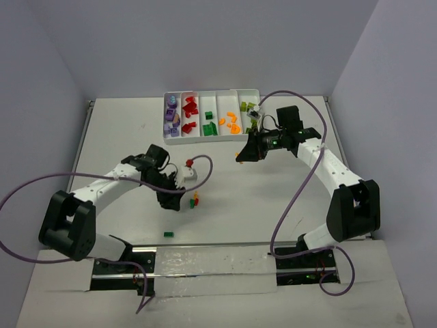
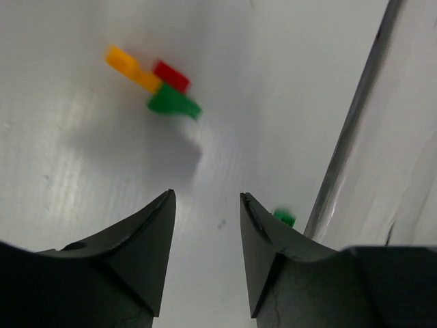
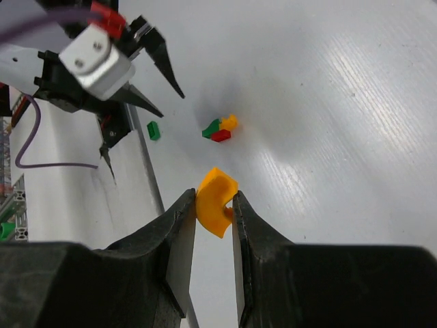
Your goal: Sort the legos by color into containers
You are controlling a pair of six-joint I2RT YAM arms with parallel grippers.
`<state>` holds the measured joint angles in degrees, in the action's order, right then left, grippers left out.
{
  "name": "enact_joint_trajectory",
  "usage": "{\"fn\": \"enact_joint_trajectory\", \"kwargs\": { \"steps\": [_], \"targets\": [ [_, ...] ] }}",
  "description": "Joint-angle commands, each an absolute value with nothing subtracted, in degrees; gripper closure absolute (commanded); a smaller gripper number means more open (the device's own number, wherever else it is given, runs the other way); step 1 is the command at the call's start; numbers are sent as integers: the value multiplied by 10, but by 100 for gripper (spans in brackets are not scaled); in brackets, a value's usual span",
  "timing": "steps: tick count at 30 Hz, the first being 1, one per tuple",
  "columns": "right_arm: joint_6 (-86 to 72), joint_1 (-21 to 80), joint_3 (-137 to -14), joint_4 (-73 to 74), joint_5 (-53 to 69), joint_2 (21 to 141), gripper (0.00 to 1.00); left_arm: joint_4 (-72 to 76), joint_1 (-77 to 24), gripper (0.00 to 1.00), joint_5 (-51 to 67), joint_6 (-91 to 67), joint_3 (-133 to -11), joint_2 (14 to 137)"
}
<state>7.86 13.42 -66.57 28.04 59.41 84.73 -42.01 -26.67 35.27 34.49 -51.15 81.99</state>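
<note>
In the lower middle of the right wrist view, the right end effector (image 3: 214,194) pinches an orange curved piece (image 3: 217,203) by its two flat faces. It looks hard, light and slick, so I judge that a squeeze across flat sides suits it better than one on the curve, where it could pop out.

The left end effector (image 2: 205,197) stands spread with nothing between its fingers, above the white table (image 1: 123,130). Toward the upper left of its wrist view lies a cluster (image 2: 156,85) of three legos: one yellow-orange, one red, one green, all touching. Whether they are clipped together I cannot tell. They are tiny and would skid easily, so I would take one by its long sides.

A lone dark green brick (image 2: 285,218) lies at the lower right of that view. That makes four loose on the table and one held.

At the top centre of the overhead view sits one tray (image 1: 205,139) with five compartments, holding purple, red, dark green, orange and lime pieces, too small to count surely.
</note>
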Motion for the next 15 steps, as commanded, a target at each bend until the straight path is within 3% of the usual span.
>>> {"fn": "enact_joint_trajectory", "kwargs": {
  "steps": [1,10,15],
  "targets": [
    [104,128,-662,302,582,836,100,-515,-270,46,289,567,-470,754],
    [104,127,-661,311,567,847,100,-525,-325,24,271,576,-407,713],
    [98,127,-663,313,566,855,100,-458,-384,24,230,492,-372,693]
  ]
}}
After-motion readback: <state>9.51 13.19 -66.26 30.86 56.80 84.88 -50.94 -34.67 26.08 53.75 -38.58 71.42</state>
